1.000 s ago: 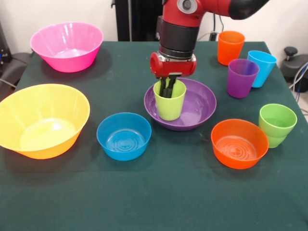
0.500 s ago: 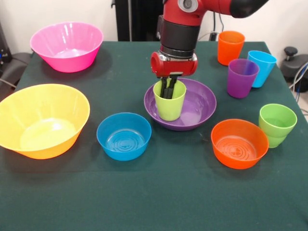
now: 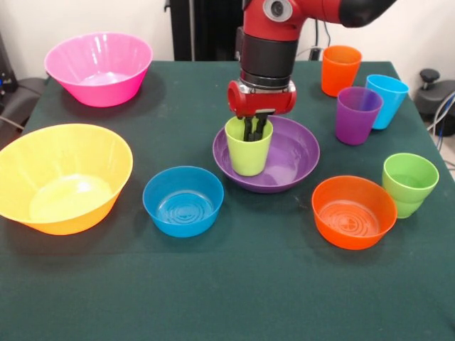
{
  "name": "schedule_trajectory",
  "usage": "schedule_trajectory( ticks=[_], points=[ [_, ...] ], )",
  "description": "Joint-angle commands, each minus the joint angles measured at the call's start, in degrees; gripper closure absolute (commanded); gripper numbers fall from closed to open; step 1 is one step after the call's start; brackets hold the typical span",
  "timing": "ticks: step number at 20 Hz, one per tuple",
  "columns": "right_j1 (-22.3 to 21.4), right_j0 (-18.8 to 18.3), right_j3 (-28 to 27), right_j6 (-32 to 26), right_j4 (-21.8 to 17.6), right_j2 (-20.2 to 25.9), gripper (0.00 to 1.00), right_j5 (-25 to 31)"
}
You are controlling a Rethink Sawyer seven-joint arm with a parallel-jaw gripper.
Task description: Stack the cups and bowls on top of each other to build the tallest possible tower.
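Lime-yellow cup (image 3: pixel 249 147): upright in the left part of the wide purple bowl (image 3: pixel 288 165), near table centre. Gripper (image 3: pixel 255 129): directly above, black fingers reaching down inside the cup's mouth; whether they press the cup wall or stand free cannot be told.

Small blue bowl (image 3: pixel 183 200): on the cloth just left of and nearer than the purple bowl, apart from it, empty. Small orange bowl (image 3: pixel 353 211): nearer right of the purple bowl, empty. Green cup (image 3: pixel 409 183): just right of the orange bowl, upright.

Orange cup (image 3: pixel 340 69), purple cup (image 3: pixel 357 114), light blue cup (image 3: pixel 386 99): clustered far right, upright; purple overlaps light blue.

Pink bowl (image 3: pixel 99 67): far left, empty. Yellow-orange bowl (image 3: pixel 62 177): left edge, empty.

Table (image 3: pixel 227 284): dark green cloth.
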Motion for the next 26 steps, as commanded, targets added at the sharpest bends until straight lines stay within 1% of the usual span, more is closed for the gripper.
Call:
schedule_trajectory(
  ticks=[1, 3, 7, 19, 26],
  points=[
    [-0.1, -2.0, -4.2, 5.5, 2.1, 13.1, 1.0, -2.9],
    [-0.3, -2.1, -4.3, 5.6, 1.2, 13.3, 1.0, -3.9],
    [-0.7, -2.2, -4.2, 5.5, 0.8, 13.7, 1.0, -3.8],
    [-3.1, -3.5, -3.3, 3.7, 1.3, 16.2, 1.0, -4.3],
    [-3.9, -3.9, -3.0, 4.0, 0.4, 17.0, 1.0, -5.4]
  ],
)
